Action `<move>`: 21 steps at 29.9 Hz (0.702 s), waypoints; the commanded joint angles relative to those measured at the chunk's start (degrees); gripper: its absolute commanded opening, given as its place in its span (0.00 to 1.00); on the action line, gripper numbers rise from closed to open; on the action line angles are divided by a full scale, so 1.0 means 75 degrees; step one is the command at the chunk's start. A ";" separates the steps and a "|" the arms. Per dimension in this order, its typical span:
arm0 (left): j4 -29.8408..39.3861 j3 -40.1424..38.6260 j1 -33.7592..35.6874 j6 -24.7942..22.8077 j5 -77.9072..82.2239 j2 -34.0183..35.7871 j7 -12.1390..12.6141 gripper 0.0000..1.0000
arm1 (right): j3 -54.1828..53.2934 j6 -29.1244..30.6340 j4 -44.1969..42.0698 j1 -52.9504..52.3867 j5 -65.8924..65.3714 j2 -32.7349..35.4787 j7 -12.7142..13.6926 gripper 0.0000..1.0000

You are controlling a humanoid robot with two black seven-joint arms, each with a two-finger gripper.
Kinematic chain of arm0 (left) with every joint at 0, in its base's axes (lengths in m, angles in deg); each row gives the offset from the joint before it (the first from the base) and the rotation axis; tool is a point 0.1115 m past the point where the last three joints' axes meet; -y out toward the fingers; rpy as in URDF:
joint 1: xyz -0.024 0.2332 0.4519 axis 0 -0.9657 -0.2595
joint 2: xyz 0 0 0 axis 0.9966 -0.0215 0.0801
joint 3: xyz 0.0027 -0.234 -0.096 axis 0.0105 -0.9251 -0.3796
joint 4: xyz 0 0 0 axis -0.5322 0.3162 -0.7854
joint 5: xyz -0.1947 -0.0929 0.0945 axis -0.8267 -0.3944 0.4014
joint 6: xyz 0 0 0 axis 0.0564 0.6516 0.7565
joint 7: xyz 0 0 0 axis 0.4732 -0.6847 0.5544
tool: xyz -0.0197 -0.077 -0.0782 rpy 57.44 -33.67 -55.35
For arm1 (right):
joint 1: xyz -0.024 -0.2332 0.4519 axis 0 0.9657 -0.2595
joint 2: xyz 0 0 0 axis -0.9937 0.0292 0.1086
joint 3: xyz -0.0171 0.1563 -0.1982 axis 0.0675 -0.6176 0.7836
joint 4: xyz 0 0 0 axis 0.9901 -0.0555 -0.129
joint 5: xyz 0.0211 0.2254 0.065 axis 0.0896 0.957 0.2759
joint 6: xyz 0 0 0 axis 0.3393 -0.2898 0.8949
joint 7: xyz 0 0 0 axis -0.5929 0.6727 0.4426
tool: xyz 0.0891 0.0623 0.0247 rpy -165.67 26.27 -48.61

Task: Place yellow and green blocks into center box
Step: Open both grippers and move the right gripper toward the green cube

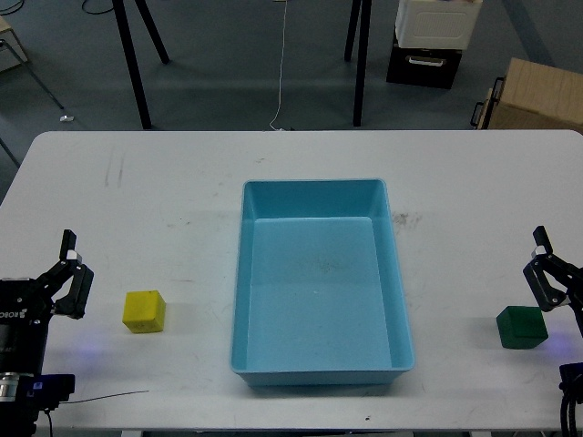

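Note:
A light-blue tray, the center box point(314, 193), lies empty in the middle of the white table. The yellow block point(144, 311) sits on the table left of the tray. Just left of it my left gripper point(71, 269) stands open, apart from the block, with nothing between its fingers. The dark green block point(521, 327) rests near the table's right edge. My right gripper point(543, 266) is open just above and to the right of it, not touching it.
The white table point(164, 200) has a front edge close to both blocks. Beyond its far edge stand black stand legs point(137, 64), a white-and-black crate point(428, 41) and a brown cardboard box point(537, 96) on the floor.

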 commanded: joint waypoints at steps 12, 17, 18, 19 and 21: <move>-0.0013 0.0015 0.0580 0.0000 0.0174 0.0058 0.0023 1.00 | 0.0757 -0.0587 -0.0083 -0.0949 -0.2184 0.4860 0.0280 1.00; -0.0025 0.0015 0.0709 0.0000 0.0267 0.0046 0.0023 1.00 | 0.2841 -0.0587 -0.0410 -0.3185 -0.3250 0.6737 0.1404 1.00; -0.0025 0.0015 0.0709 0.0000 0.0291 0.0046 0.0023 1.00 | 0.3379 -0.0587 -0.0458 -0.3736 -0.3554 0.6996 0.1650 1.00; -0.0036 0.0038 0.0709 0.0000 0.0338 0.0046 0.0023 1.00 | 0.4058 -0.0576 -0.0493 -0.4437 -0.3940 0.7230 0.1907 1.00; -0.0060 0.0108 0.0709 0.0000 0.0420 0.0034 0.0023 1.00 | 0.5463 -0.0506 -0.0551 -0.5901 -0.4737 0.7477 0.2364 1.00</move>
